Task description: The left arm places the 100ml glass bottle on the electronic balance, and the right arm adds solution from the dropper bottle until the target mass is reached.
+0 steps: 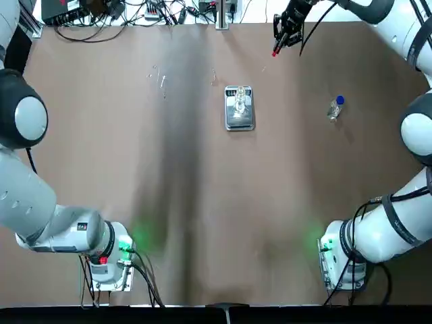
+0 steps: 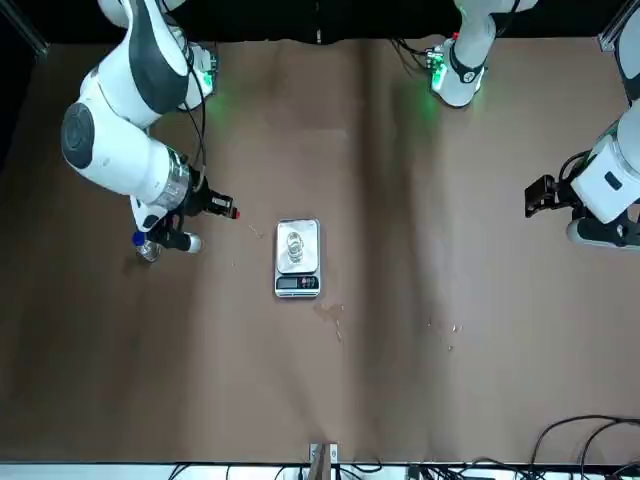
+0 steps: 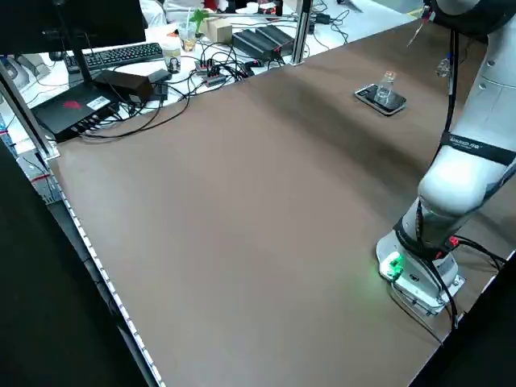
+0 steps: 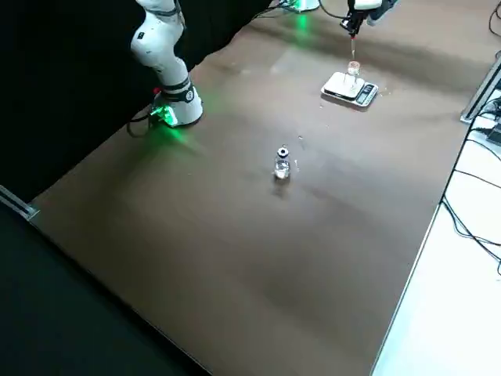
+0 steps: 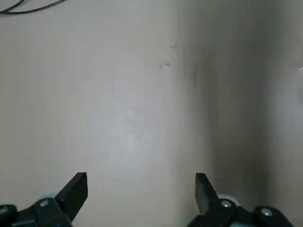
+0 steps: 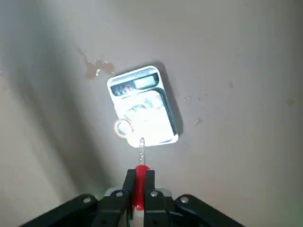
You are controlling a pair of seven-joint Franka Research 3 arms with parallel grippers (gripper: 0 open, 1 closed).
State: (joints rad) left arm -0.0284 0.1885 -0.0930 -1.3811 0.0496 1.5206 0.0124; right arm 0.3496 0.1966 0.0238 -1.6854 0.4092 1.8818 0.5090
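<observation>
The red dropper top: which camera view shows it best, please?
The right wrist view: the red dropper top sits between the right gripper's closed fingers, glass tip below. The top and front views show only a red spot; the left wrist view, none.

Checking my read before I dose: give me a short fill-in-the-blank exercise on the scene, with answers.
The glass bottle stands on the ____.
The right gripper, over the table's far right part, grips the dropper by its ____ bulb.
The left gripper, over the table's left side, has its fingers ____, with nothing between them.
The dropper bottle, standing on the table, has a ____ collar.

Missing words: balance; red; open; blue.
</observation>
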